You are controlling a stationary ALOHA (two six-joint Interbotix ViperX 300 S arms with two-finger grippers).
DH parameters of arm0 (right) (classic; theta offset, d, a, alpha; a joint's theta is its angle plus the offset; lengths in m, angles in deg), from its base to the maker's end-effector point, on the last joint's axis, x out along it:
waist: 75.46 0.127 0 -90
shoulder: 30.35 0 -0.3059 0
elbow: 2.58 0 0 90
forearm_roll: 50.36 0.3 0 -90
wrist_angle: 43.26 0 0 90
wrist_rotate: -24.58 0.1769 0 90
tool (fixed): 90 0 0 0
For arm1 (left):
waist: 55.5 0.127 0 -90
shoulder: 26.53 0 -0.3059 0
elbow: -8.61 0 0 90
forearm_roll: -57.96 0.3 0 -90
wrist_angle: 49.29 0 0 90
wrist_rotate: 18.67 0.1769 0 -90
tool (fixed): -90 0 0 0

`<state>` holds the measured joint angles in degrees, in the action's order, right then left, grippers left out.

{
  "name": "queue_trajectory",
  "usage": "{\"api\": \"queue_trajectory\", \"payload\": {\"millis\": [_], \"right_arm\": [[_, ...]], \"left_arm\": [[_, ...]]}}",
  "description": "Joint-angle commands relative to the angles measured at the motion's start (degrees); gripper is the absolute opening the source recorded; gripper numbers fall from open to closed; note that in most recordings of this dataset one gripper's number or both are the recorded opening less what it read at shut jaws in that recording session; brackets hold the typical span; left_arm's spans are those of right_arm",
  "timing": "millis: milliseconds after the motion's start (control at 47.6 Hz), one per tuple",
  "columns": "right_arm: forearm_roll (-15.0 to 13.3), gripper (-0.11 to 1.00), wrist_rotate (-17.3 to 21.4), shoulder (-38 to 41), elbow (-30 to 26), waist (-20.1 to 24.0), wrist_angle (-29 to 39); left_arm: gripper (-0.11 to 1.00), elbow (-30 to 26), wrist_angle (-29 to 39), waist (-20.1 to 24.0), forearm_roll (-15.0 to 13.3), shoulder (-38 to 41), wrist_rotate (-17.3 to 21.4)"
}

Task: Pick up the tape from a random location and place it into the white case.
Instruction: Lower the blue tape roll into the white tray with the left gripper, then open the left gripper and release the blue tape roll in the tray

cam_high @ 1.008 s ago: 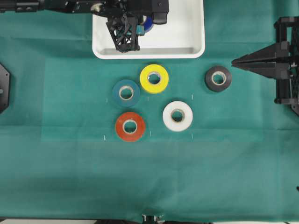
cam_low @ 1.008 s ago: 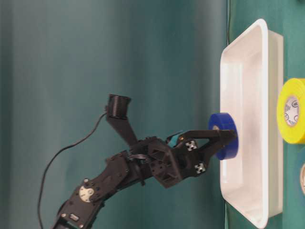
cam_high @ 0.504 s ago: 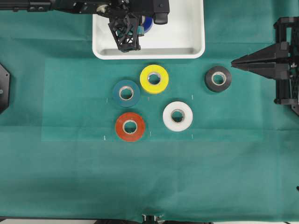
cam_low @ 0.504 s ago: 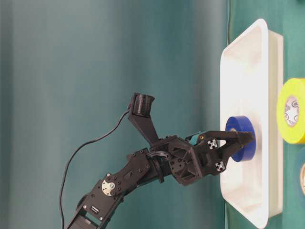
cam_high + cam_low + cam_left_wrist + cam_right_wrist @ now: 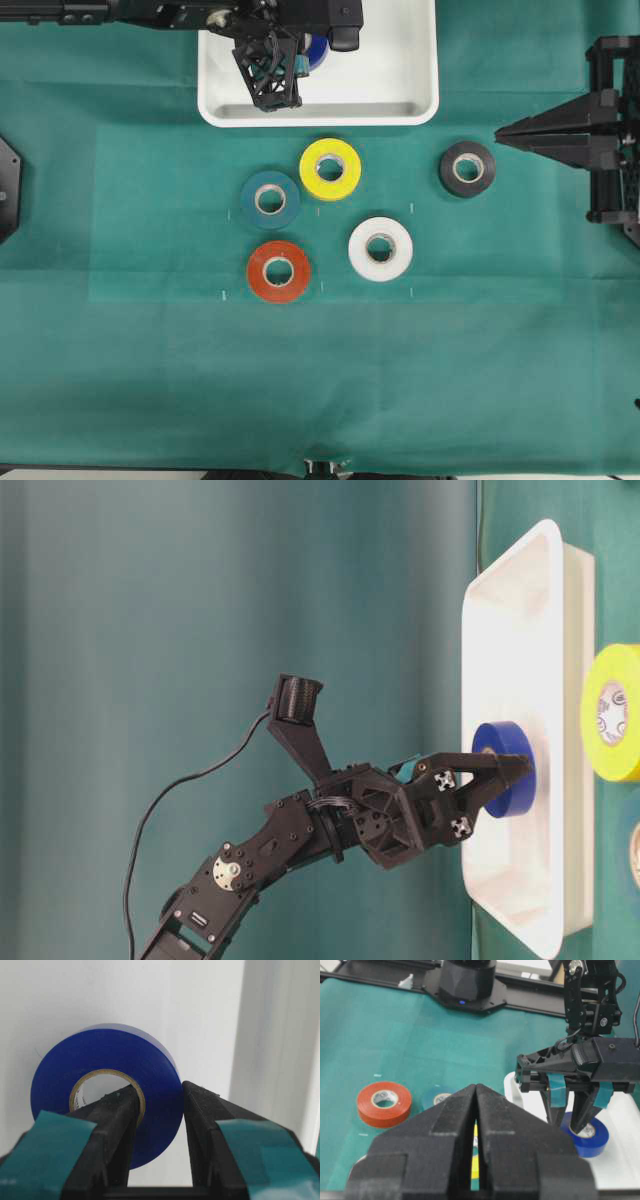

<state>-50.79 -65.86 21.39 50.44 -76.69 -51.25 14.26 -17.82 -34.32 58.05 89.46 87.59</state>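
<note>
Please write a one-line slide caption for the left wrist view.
Left gripper pinches the blue tape by its wall, over the white case.

We see even, diffuse lighting overhead, soft short shadows under the rolls on the green cloth [image 5: 150,350]. The white case [image 5: 210,1015] blows out near-white in the left wrist view. The right gripper [image 5: 476,1110] sits close and soft-focus. Table-level view is rotated sideways, sharp.
</note>
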Motion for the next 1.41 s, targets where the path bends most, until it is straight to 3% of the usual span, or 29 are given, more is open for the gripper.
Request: {"api": "queue_trajectory", "payload": {"millis": [0, 126, 336, 420, 525, 1050, 1386], "right_arm": [[0.00, 0.00, 0.00, 0.26, -1.23, 0.00, -0.44], [0.00, 0.00, 0.00, 0.26, -1.32, 0.00, -0.44], [0.00, 0.00, 0.00, 0.26, -1.32, 0.00, -0.53], [0.00, 0.00, 0.00, 0.26, -1.41, 0.00, -0.44], [0.00, 0.00, 0.00, 0.26, -1.32, 0.00, -0.44], [0.00, 0.00, 0.00, 0.26, -1.41, 0.00, -0.44], [-0.09, 0.00, 0.00, 0.26, -1.49, 0.00, -0.44]], "left_arm": [[0.24, 0.18, -0.18, -0.18, -0.09, -1.14, 0.00], [0.26, 0.18, -0.44, -0.44, -0.18, -1.23, 0.00], [0.85, 0.26, -0.44, -0.53, -0.18, -1.76, -0.09], [0.97, 0.26, -0.44, -0.53, -0.09, -2.02, -0.09], [0.92, 0.26, -0.44, -0.44, -0.09, -2.29, -0.09], [0.93, 0.18, 1.32, -0.88, -0.09, -6.77, -0.18], [0.93, -0.44, 7.91, -1.85, -0.18, -13.18, -0.18]]}}
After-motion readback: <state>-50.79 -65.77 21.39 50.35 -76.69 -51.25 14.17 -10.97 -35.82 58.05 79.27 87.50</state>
